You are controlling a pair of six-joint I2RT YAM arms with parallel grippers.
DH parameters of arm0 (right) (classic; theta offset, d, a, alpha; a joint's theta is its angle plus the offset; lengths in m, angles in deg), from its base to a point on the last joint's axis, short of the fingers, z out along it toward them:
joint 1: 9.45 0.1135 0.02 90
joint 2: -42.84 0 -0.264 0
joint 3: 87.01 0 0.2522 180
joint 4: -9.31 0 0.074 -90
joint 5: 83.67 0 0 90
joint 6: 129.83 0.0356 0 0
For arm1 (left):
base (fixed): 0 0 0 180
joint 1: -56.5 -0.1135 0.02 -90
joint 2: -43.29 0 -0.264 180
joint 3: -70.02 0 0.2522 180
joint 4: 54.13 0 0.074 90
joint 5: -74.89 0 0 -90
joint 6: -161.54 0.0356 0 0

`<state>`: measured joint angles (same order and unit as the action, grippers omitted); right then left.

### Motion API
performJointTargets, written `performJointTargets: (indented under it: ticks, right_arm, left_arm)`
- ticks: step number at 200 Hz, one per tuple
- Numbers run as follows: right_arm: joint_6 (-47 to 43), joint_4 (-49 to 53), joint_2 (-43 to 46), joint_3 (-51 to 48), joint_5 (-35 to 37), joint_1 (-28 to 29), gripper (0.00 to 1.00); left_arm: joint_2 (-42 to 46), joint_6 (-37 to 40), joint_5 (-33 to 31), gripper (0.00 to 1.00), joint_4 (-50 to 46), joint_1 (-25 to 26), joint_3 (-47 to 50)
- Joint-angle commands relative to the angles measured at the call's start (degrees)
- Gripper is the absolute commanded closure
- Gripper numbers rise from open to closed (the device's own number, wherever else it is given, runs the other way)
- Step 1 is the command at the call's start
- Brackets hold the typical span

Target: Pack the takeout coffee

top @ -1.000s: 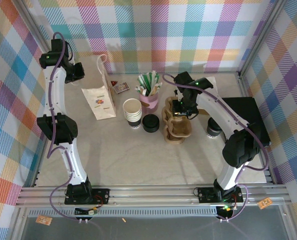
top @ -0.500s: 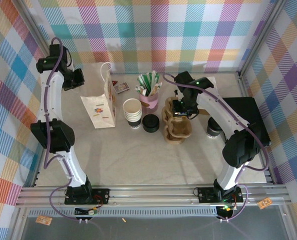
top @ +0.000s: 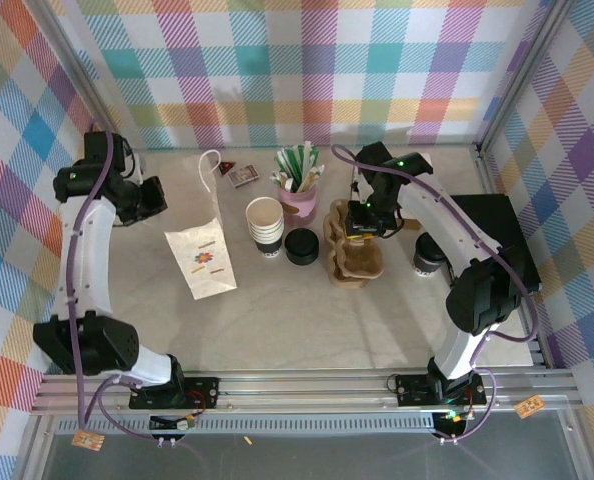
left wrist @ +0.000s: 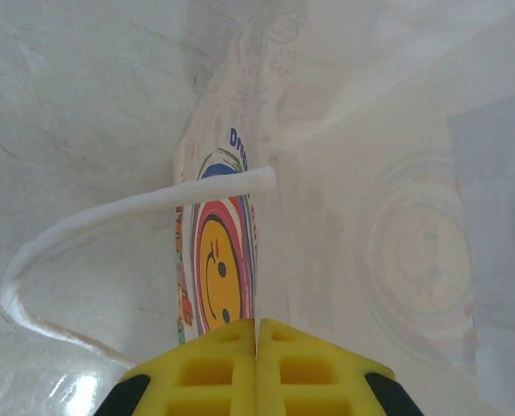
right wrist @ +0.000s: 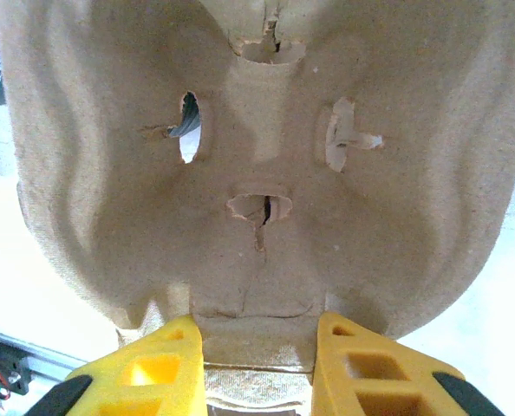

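My left gripper [top: 159,204] is shut on the thin edge of the white paper bag [top: 205,262], whose smiley print [left wrist: 218,269] and white cord handle [left wrist: 110,217] fill the left wrist view above the closed gripper [left wrist: 255,325]. My right gripper [top: 362,222] sits at the far end of the brown pulp cup carrier [top: 352,250]; in the right wrist view the gripper [right wrist: 256,322] has its fingers pressed against both sides of the carrier's [right wrist: 257,130] end tab. The takeout coffee [top: 425,255], black-lidded, stands right of the carrier, partly hidden by the right arm.
A stack of lidless paper cups [top: 265,225] and a stack of black lids [top: 301,246] stand between bag and carrier. A pink cup of stirrers [top: 299,180] and a small packet [top: 241,175] lie behind. A black box [top: 492,240] sits at the right.
The left arm has swung toward the front, pulling the bag nearer. The right gripper has stayed at the carrier, barely shifting.
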<state>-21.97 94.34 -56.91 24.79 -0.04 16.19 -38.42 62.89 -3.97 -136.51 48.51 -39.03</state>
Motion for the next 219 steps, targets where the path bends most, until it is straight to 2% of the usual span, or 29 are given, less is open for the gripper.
performJointTargets:
  ticks: [1, 62, 114, 159, 175, 197, 219]
  right_arm:
    - [0.0, 2.1, 2.7, -0.8, -2.9, -0.3, 0.75]
    - [0.1, 1.9, 5.6, -3.8, -0.5, -0.6, 0.74]
    - [-2.1, -0.4, 5.1, -3.7, -0.2, -1.3, 0.74]
    - [-4.7, -0.2, 5.0, -1.3, -0.9, -1.8, 0.74]
    - [-4.9, 0.0, 5.5, -1.3, -0.5, -1.9, 0.74]
    - [-5.1, -0.1, 6.4, -2.3, -0.7, -1.9, 0.74]
    - [-5.2, -0.1, 7.0, -2.9, 0.0, -1.9, 0.74]
  left_arm:
    - [5.5, -2.0, 2.6, 1.00, 1.4, -0.4, 3.9]
    - [18.9, -8.3, 7.9, 1.00, 6.3, 2.5, 16.9]
    - [25.0, -10.5, 3.9, 1.00, 3.3, 11.5, 21.6]
    - [29.1, -14.1, 5.3, 1.00, 1.3, 13.6, 23.7]
    - [29.1, -14.5, 3.6, 0.89, 0.2, 13.6, 23.7]
    - [29.3, -15.0, 1.6, 0.63, -1.1, 13.7, 23.0]
    - [29.7, -15.4, 0.0, 0.56, -2.2, 13.6, 21.3]
